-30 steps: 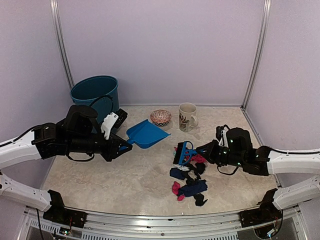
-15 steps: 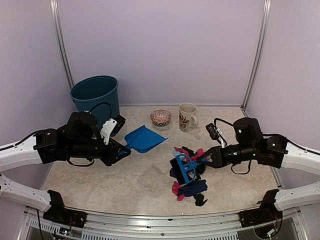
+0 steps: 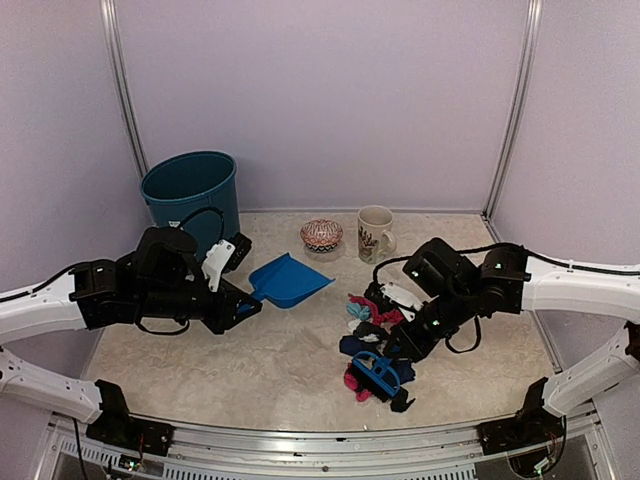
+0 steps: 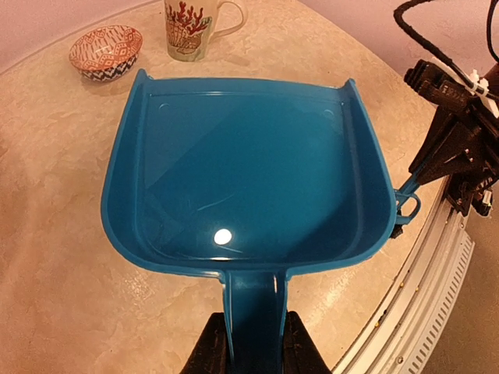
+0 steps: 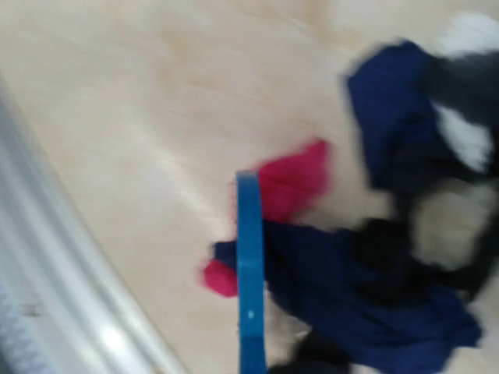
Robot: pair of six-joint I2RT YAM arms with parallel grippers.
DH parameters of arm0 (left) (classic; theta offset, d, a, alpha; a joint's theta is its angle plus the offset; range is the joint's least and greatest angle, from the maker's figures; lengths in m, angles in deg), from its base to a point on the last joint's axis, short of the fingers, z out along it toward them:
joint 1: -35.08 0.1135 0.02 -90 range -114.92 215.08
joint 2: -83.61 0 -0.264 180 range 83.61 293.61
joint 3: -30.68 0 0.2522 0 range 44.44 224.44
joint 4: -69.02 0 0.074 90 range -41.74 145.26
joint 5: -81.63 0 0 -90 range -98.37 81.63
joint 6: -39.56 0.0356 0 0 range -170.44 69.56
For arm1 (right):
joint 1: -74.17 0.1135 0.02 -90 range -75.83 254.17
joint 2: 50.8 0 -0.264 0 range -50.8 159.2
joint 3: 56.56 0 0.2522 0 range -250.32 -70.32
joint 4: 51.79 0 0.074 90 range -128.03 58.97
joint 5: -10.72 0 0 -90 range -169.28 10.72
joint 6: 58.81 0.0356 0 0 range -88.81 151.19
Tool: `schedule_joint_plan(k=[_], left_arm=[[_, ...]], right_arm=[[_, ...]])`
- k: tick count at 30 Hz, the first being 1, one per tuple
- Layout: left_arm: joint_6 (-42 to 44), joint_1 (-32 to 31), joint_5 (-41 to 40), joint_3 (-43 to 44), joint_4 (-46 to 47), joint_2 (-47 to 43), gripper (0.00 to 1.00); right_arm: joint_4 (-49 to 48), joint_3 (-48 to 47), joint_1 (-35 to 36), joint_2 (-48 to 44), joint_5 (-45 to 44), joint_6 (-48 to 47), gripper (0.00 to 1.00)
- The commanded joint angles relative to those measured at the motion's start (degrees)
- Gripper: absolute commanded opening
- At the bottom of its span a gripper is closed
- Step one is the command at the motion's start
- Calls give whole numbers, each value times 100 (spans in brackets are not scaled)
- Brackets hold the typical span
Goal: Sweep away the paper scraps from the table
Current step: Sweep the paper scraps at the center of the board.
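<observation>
The paper scraps [image 3: 372, 330], pink, black, navy and light blue wads, lie in a loose pile right of the table's [image 3: 290, 350] middle. My right gripper [image 3: 400, 352] is shut on the small blue brush [image 3: 374, 371], held low at the pile's near side. The right wrist view is blurred: the brush [image 5: 249, 265] crosses pink [image 5: 292, 181] and navy [image 5: 351, 288] scraps, and my fingers are out of sight. My left gripper [image 4: 253, 347] is shut on the handle of the blue dustpan [image 4: 249, 179], which is empty. The dustpan [image 3: 290, 280] is left of the pile, apart from it.
A teal bin [image 3: 190, 190] stands at the back left. A patterned bowl [image 3: 321, 234] and a mug [image 3: 374, 232] stand at the back middle; both show in the left wrist view, bowl [image 4: 105, 51] and mug [image 4: 191, 27]. The metal frame edge [image 3: 320, 435] runs along the front.
My right arm swung the brush from the pile's far side across to its near side, toward the front edge. My left arm with the dustpan dropped slightly.
</observation>
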Motion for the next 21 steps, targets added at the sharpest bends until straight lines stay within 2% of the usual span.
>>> schedule_joint_plan(k=[1, 11, 17, 21], left_arm=[[51, -31, 46, -162, 62, -57, 0], [-89, -33, 317, -489, 117, -127, 0], [-237, -195, 561, -652, 161, 143, 0], [-277, -515, 609, -625, 150, 465, 0]], right_arm=[[561, -292, 41, 319, -1177, -463, 0], [581, -462, 42, 321, -2699, -400, 0], [414, -710, 40, -229, -2513, -377, 0], [457, -761, -2, -667, -2870, -206, 0]])
